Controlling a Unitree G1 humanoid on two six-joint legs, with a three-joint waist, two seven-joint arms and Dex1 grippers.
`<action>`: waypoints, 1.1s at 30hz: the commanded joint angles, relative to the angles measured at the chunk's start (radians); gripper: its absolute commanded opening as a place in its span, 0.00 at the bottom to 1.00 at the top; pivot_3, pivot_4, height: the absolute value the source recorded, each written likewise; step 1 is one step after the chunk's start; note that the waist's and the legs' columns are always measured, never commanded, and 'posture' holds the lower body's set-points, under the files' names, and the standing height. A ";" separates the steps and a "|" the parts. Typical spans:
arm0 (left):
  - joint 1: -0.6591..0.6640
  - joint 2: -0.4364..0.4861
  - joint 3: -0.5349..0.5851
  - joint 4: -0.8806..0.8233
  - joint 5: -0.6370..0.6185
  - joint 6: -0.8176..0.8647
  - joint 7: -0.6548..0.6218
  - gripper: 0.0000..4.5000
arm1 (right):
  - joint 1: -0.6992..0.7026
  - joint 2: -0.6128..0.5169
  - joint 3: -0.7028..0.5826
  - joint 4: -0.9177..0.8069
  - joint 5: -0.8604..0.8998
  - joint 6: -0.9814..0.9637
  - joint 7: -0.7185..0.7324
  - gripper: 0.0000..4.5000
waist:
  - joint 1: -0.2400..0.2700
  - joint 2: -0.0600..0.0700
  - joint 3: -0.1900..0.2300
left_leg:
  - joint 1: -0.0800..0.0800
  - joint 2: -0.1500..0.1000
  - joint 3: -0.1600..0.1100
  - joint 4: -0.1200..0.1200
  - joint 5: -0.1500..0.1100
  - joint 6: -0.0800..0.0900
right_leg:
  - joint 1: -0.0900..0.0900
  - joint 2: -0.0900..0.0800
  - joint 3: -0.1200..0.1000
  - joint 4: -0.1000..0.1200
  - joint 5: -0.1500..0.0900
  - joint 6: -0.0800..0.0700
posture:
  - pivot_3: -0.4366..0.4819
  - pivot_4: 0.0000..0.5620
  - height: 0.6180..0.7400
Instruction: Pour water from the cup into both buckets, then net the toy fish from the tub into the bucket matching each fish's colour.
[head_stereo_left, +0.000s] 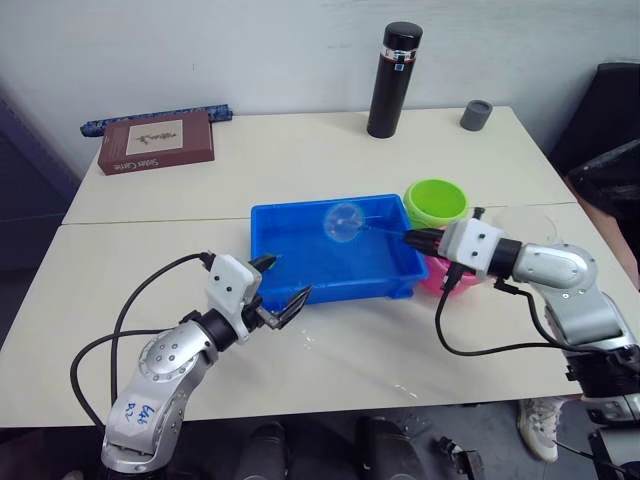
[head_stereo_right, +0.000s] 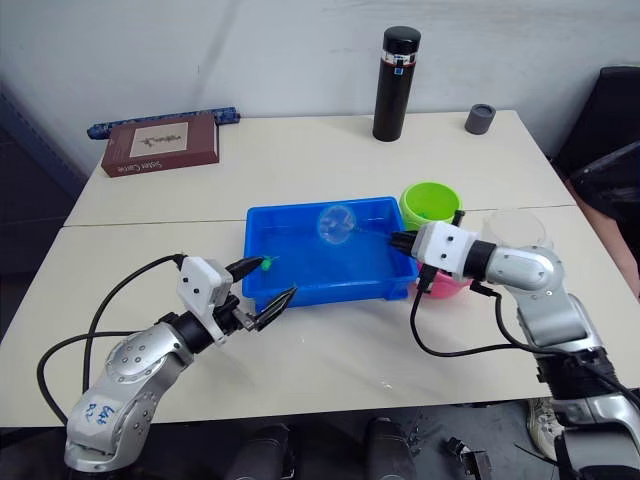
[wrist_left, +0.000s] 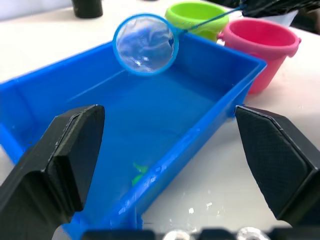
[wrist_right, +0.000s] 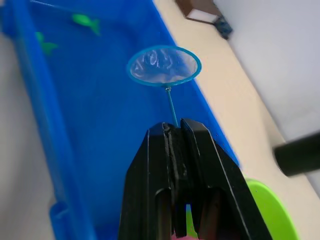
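The blue tub sits mid-table with two green toy fish in water near its front left corner. My right gripper is shut on the thin handle of a small blue-rimmed net, whose empty hoop hangs over the tub's far side. Behind that gripper stand the lime green bucket and the pink bucket, the pink one partly hidden in the eye views. The clear cup stands upright just right of them. My left gripper is open at the tub's front left corner, holding nothing.
At the table's back stand a tall black flask and a small grey cup. A brown book lies at the back left. Water drops spot the table in front of the tub.
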 joint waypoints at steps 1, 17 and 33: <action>0.042 0.009 0.037 -0.082 -0.023 0.025 0.023 0.99 | -0.054 0.007 0.002 0.057 -0.004 -0.079 0.051 0.00 | 0.001 0.000 0.000 | 0.000 0.000 0.000 0.000 0.000 0.000 | 0.000 0.000 0.000 0.000 0.000 0.000 | 0.48 0.27 1.00; 0.171 -0.014 0.081 -0.187 -0.024 0.060 0.101 0.99 | -0.235 0.093 0.099 0.396 -0.072 -0.319 0.218 0.00 | 0.001 0.000 0.000 | 0.000 0.000 0.000 0.000 0.000 -0.001 | 0.000 -0.001 0.000 0.000 0.000 -0.001 | 0.48 0.27 1.00; 0.177 -0.026 0.058 -0.206 -0.012 0.053 0.141 0.99 | -0.298 0.178 0.142 0.505 -0.062 -0.371 0.348 0.00 | -0.006 0.000 0.000 | 0.000 0.000 0.000 0.000 0.000 -0.001 | 0.000 -0.001 0.000 0.001 0.000 -0.001 | 0.48 0.27 1.00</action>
